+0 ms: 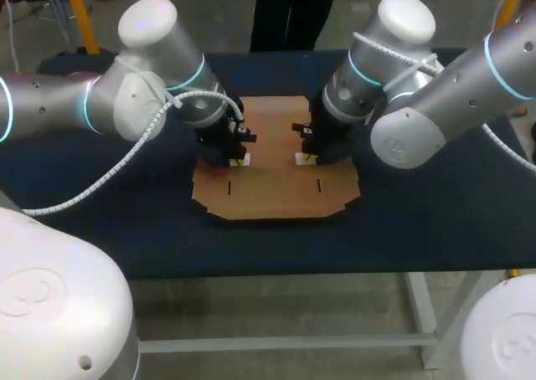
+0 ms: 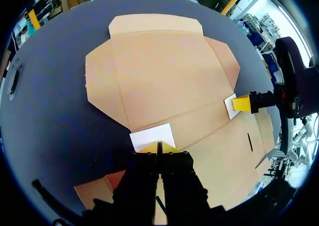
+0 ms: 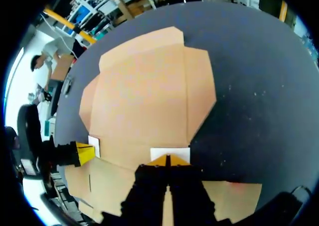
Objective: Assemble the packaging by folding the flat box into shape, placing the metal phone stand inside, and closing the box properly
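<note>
Evidently the folding has begun: the flat box (image 1: 276, 192) lies unfolded but for two small side tabs, turned inward, near the middle of the dark table (image 1: 435, 221), its length running from twelve to six o'clock in the head view (the metal phone stand shows in none of the views). The step in hand looks to me like pinning the sheet along its creases so that a panel can be raised. To do that well, both claws should bear down evenly and just beside a fold line, since unequal pressure would likely let the thin cardboard pivot or skate on the cloth. Whichever claw lifts first will need to part its tips and work under an edge lying flush with the table, while the other holds firm. The left gripper (image 2: 159, 147) stands on the sheet at about nine o'clock of its middle. Its yellow tips are clenched together with nothing between them, and they rest on a white patch (image 2: 152, 135). The right gripper (image 3: 167, 160) mirrors it at three o'clock, likewise pinched tight and empty, on a second white patch (image 3: 170, 153). From either claw the broad main panel and the far flap (image 1: 276, 104) stretch ahead toward twelve. The panel with the two slits (image 1: 318, 185) lies behind, toward six.
</note>
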